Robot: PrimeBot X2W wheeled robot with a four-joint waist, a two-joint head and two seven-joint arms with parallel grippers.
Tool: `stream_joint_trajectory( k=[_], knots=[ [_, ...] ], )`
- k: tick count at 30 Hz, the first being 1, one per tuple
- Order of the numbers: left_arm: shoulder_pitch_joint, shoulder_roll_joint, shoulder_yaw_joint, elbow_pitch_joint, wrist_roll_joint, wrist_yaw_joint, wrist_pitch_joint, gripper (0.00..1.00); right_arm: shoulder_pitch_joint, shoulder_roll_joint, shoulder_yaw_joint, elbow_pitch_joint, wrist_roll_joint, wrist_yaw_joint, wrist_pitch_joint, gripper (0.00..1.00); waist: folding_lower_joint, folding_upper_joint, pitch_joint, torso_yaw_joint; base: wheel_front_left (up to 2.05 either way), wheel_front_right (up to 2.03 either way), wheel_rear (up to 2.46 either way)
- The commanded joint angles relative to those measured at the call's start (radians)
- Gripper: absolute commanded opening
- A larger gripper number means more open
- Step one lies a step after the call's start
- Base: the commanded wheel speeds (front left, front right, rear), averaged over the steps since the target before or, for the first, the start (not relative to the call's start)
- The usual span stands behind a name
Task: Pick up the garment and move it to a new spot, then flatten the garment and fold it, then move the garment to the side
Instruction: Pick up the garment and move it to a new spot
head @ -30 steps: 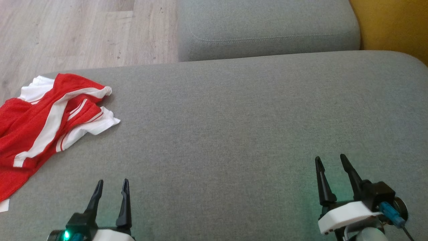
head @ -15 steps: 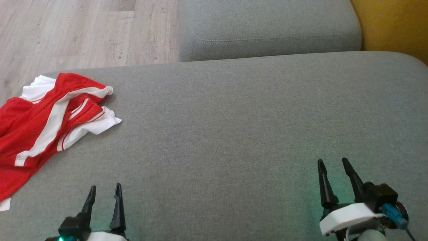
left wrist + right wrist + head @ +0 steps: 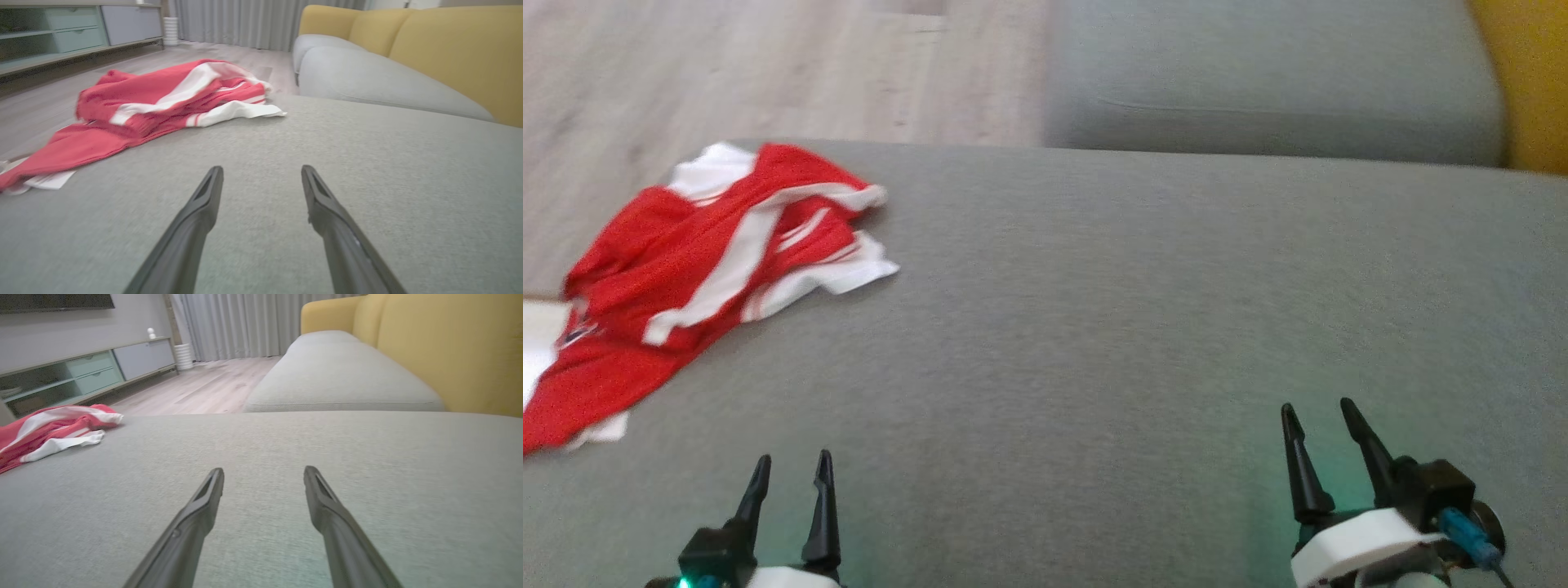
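Garment (image 3: 711, 269) lies crumpled at the sofa seat's (image 3: 1135, 327) far left, untouched. My left pincer (image 3: 793, 457) and right pincer (image 3: 1316, 405) gape wide, empty, well apart from it. I judge every step outstanding.

Colours: red-and-white jersey on grey sofa.

Jersey (image 3: 711, 269), left of head frame: red, broad white bands, thin red-white pinstripes by the white edge, small dark mark at lower left. Seat cushion (image 3: 1094, 327): plain mid grey weave; second cushion (image 3: 1258, 82) at top is the same grey. Backrest (image 3: 1535, 82), upper right corner: mustard yellow. Floor (image 3: 768, 65), upper left: pale wood grain. Left gripper (image 3: 794, 457) and right gripper (image 3: 1316, 404): black fingers, white shells, green glow on the fabric, blue plug (image 3: 1462, 531) lower right. Right wrist view, top: grey pleated curtain (image 3: 237, 326), cabinet (image 3: 90, 371) with pale green drawers and blue-grey door, white ribbed vase (image 3: 184, 356).
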Motion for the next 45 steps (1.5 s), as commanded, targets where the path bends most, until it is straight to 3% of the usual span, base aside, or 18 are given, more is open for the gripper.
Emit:
stream_joint_trajectory(
  k=[1, 9, 17, 22, 28, 35, 45],
  knots=[
    [-0.041, 0.01, 0.032, -0.018, -0.006, -0.004, -0.012, 1.0, -0.024, -0.009, 0.029, -0.029, 0.007, 0.008, -0.014, 1.0, 0.0, 0.0, -0.015, 0.097, 0.0, 0.0, 0.0],
    [0.004, 0.034, 0.054, -0.024, -0.019, -0.005, -0.012, 1.0, -0.046, -0.009, 0.081, -0.018, 0.023, 0.008, -0.014, 1.0, 0.0, 0.0, -0.031, 0.227, 0.0, 0.0, 0.0],
    [-0.023, 0.057, 0.047, -0.059, -0.044, -0.013, -0.005, 1.0, -0.067, -0.009, 0.105, -0.017, 0.008, 0.008, -0.014, 1.0, 0.0, 0.0, 0.012, 0.214, 0.0, 0.0, 0.0],
    [-0.165, 0.116, 0.033, -0.127, -0.113, -0.021, 0.055, 1.0, -0.113, -0.031, 0.093, -0.035, -0.046, 0.008, -0.014, 1.0, 0.0, 0.0, 0.144, 0.183, 0.0, 0.0, 0.0],
    [-0.445, 0.254, -0.034, -0.132, -0.209, -0.023, 0.155, 1.0, -0.194, -0.123, 0.091, -0.095, -0.077, 0.008, -0.008, 1.0, 0.0, 0.0, 0.338, 0.166, 0.0, 0.0, 0.0],
    [-0.731, 0.347, -0.103, 0.117, -0.297, -0.024, 0.191, 1.0, -0.184, -0.222, 0.105, -0.236, -0.081, 0.008, 0.071, 1.0, 0.0, 0.0, 0.462, 0.158, 0.0, 0.0, 0.0],
    [-0.92, 0.386, -0.263, 0.446, -0.391, -0.024, 0.2, 1.0, -0.097, -0.297, 0.086, -0.465, -0.06, 0.008, 0.18, 1.0, 0.0, 0.0, 0.53, 0.105, 0.0, 0.0, 0.0]
  ],
)
